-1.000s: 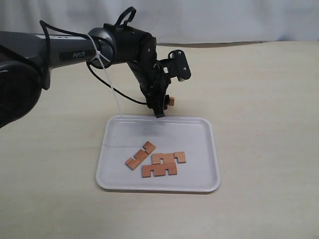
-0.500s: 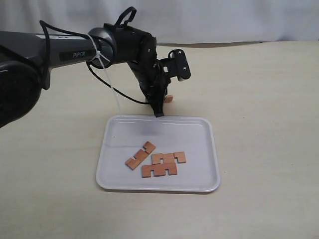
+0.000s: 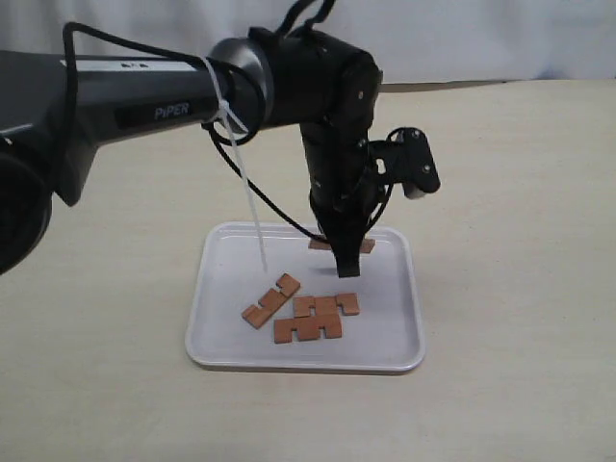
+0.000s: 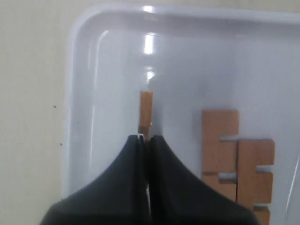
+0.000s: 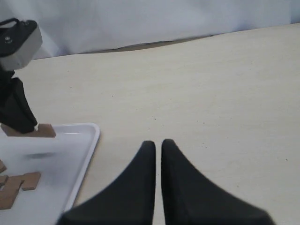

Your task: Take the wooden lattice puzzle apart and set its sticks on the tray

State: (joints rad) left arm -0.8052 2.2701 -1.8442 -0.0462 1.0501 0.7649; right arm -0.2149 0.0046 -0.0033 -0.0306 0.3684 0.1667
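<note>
The left gripper [image 3: 346,266] is pinching one short, flat, reddish-brown notched wooden stick [image 4: 146,107]. Its black tips are pressed onto the stick's two broad faces, so the stick shows edge-on in the left wrist view, with part of its length poking past the tips. It hangs over the shallow white plastic tray [image 3: 219,279], toward the tray's 1 o'clock part in the exterior view. I cannot tell whether it touches the tray floor.

From 6 to 8 o'clock of the gripper, three loose sticks [image 3: 308,329] lie flat on the tray: one angled and apart, two touching. No assembled lattice is in view. The right gripper [image 5: 158,143] hovers over the beige tabletop [image 5: 211,93] outside the tray's rim, tips drawn together on nothing.

The stick looks light, rigid and smooth, so it should survive a firm squeeze. A hold far from its middle may let it swivel, though. The plain span between the two notches, held across the broad faces, seems the safest place. The glossy tray probably lets a dropped stick skid, so a low release suits it.
</note>
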